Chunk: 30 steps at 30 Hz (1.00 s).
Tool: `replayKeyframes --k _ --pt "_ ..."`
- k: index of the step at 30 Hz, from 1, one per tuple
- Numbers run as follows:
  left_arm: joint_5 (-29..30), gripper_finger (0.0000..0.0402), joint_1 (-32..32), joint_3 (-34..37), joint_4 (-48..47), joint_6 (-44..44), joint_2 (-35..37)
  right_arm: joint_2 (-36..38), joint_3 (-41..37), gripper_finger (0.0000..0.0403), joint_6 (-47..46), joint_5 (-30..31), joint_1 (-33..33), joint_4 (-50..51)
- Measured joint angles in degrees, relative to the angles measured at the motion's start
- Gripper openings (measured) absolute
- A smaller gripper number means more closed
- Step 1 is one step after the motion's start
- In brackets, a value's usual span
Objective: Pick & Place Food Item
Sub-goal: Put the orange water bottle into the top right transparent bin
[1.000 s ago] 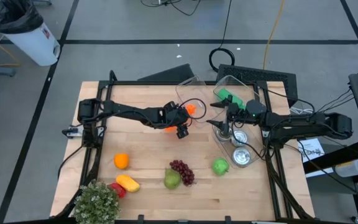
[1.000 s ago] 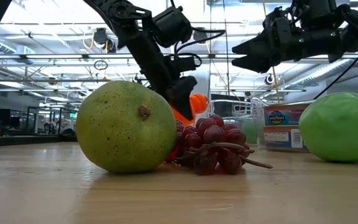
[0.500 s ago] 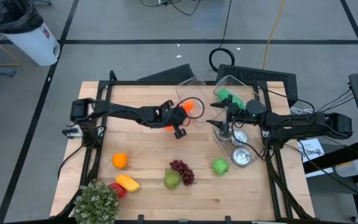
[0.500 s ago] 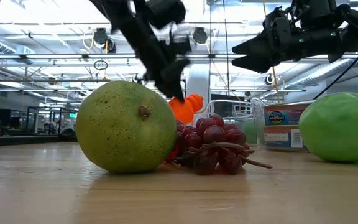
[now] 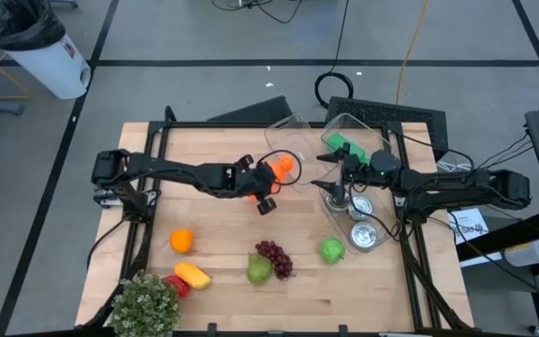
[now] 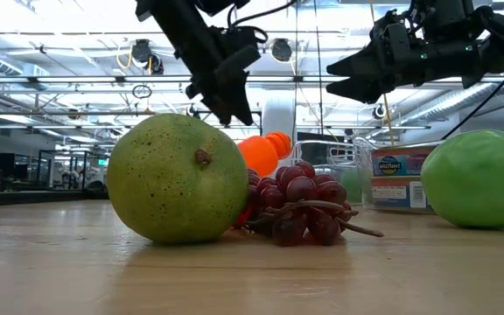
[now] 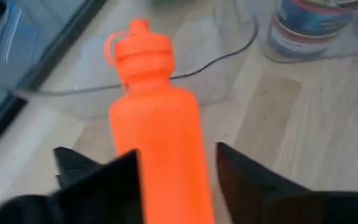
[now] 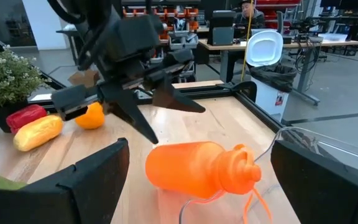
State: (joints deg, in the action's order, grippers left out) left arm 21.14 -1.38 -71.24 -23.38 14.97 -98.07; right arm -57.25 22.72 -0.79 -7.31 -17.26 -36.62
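Observation:
An orange plastic bottle (image 5: 279, 168) lies on its side on the wooden table, its capped end toward a clear tub (image 5: 293, 140). It shows in the low view (image 6: 259, 153) behind the pear, and in the right wrist view (image 8: 191, 165). My left gripper (image 5: 262, 185) is slightly open and hovers just over the bottle's body. Its fingers stand above the bottle (image 7: 160, 143), apart from it. My right gripper (image 5: 327, 173) is open and waits to the bottle's right, over a clear container.
Along the near side lie an orange (image 5: 182, 241), yellow and red peppers (image 5: 190, 275), a potted plant (image 5: 145, 304), a pear (image 5: 258, 270), grapes (image 5: 274, 255) and a green apple (image 5: 332, 250). A clear container with cans (image 5: 358, 220) sits at the right. Bare wood lies left of the bottle.
My left gripper has let go of the orange bottle, risen and drawn back toward the table's left edge. The bottle, which was between the fingers, now lies on the table by the clear tub.

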Motion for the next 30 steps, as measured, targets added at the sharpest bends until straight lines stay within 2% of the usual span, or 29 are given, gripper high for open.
replayKeyframes --k 7,11,13,25,30 --pt "4.58 0.0291 -1.16 0.87 -1.3 3.46 -3.71 0.02 -0.02 0.0373 0.0 0.01 0.04 -0.02" --pt "-1.56 0.0374 -2.38 0.86 0.44 1.68 -5.08 0.02 -0.04 0.0373 -0.01 -0.16 0.09 0.01" --pt "-5.35 0.0393 -2.99 0.85 1.19 1.5 -5.81 0.02 -0.07 0.0373 -0.01 -0.22 0.11 0.06" --pt "-4.28 0.0325 -4.19 0.92 3.4 -3.39 -15.01 -0.13 -0.06 0.0373 -0.03 -0.22 0.11 -0.02" --pt "-4.03 0.0252 -3.98 0.92 2.51 -3.28 -13.51 -0.13 -0.04 0.0373 -0.01 -0.2 0.11 0.0"
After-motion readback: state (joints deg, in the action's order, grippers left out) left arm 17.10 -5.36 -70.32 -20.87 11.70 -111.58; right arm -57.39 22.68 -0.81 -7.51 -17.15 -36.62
